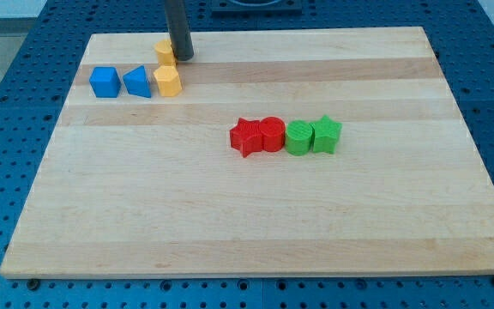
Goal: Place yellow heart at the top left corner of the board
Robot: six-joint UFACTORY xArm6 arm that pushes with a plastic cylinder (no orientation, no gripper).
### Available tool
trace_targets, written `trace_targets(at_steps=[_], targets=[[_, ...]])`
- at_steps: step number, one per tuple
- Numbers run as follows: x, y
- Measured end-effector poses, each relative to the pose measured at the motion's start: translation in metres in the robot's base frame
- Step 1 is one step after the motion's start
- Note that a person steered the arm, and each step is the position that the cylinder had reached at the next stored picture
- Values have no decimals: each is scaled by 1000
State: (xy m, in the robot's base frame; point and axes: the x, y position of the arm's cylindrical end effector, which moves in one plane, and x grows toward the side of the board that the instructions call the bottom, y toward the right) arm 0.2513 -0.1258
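Board [256, 215] comes first, because it sets your goal: its top left corner lies at the view's upper left, bare, and the way to it along the top edge is free. Next in size are the two groups of blocks. A row of four, red star [246, 137], red cylinder [271, 134], green cylinder [298, 137] and green star [326, 134], stands in the middle, well apart from your work, so you can forget it. The other group sits near the top left: two blue blocks [104, 81] [137, 82] side by side, and close beside the right one a yellow block [169, 81] with flat sides. Just above that one, near the top edge, is a second yellow piece [164, 51], half hidden by the rod; I judge it is the yellow heart, though its shape cannot be read clearly. The arm has no hand to open or close, only the rod, and it holds nothing. The tip [181, 58] stands at the right side of the heart, touching it or just beside it; I cannot tell which. This is a good side for the push. You should go straight toward the view's left and a little up, slowly, with the tip behind the middle of the heart so that it does not turn away. Keep the line above the blue blocks, and take care that the lower yellow block is not dragged along.
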Motion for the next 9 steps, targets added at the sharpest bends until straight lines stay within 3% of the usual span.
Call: trace_targets(at_steps=[5,9], targets=[[32,-1],[2,-46]])
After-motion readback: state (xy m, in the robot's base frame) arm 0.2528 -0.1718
